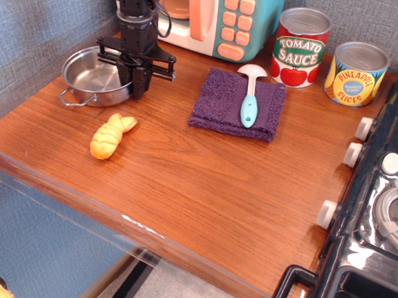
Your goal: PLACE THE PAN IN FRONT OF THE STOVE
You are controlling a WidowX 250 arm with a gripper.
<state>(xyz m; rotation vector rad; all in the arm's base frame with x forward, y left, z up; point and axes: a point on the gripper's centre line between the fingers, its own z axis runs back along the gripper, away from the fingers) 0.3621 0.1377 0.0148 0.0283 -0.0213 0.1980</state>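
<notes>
The small shiny steel pan (91, 78) sits at the back left of the wooden counter, a wire loop handle pointing front-left. My gripper (137, 87) hangs straight down over the pan's right rim, its black fingers closed together on that rim. The pan looks slightly tilted; I cannot tell whether it is off the counter. The glossy black stove (386, 226) with white knobs stands at the far right, well away from the pan.
A teal-and-cream toy microwave (216, 16) stands right behind the gripper. A purple cloth (230, 106) with a blue spoon (249, 101) lies mid-counter. Tomato sauce (300, 46) and pineapple (356, 73) cans stand at the back right. A yellow pastry (112, 135) lies front-left.
</notes>
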